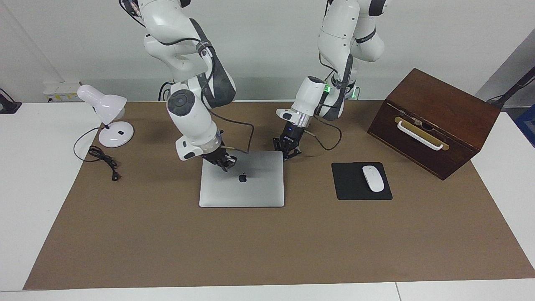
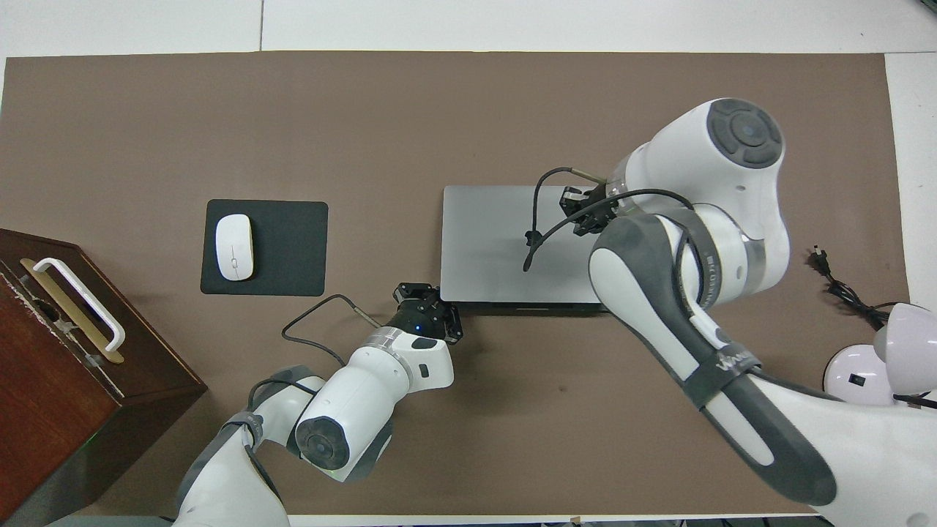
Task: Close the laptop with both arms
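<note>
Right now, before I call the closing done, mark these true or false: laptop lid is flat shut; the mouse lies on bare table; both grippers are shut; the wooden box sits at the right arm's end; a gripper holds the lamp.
1. The thin silver-grey laptop is shut flat. True.
2. The white mouse lies on bare table. False: it is on the black mousepad.
3. The left gripper and right gripper are shut. True.
4. The dark wooden box sits at the right arm's end. False: the left arm's.
5. A gripper holds the white desk lamp. False: it stands untouched.

White table (image 1: 25,188); brown mat (image 1: 267,251) covers its middle.
</note>
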Tool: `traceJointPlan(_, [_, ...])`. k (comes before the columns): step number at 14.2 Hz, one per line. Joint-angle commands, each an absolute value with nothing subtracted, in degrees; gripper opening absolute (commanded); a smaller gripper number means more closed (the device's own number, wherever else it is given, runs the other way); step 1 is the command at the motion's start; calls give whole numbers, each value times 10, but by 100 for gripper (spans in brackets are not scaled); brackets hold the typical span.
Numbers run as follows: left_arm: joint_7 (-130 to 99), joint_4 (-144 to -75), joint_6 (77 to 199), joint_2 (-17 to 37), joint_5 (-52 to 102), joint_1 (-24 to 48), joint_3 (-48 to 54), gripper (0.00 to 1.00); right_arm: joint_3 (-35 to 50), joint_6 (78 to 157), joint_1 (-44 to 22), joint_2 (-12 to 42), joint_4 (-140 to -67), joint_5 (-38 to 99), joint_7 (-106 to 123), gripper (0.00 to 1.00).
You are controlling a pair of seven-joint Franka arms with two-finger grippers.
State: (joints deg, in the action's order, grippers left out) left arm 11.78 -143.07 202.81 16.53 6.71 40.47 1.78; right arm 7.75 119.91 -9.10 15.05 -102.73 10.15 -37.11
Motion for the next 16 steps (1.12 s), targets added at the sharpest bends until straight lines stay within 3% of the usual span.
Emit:
traceJointPlan(1, [109, -1475, 2005, 170, 71, 411, 9, 0, 78, 1200, -54, 114, -1034, 100, -318, 18])
traceJointPlan(5, [109, -1491, 1992, 135, 70, 403, 10, 0, 79, 1180, 12, 67, -1034, 55, -220, 46])
traceJointPlan(9, [112, -1517, 1892, 39, 70, 387, 10, 0, 79, 1132, 47, 9, -1034, 36, -137, 100])
traceJointPlan(12, [117, -1513, 1700, -80, 70, 356, 10, 0, 78, 1095, 49, -32, -1032, 21, -134, 100])
traceJointPlan(16, [129, -1464, 1461, -196, 70, 318, 1, 0, 78, 1051, 55, -77, -1027, 16, -136, 100])
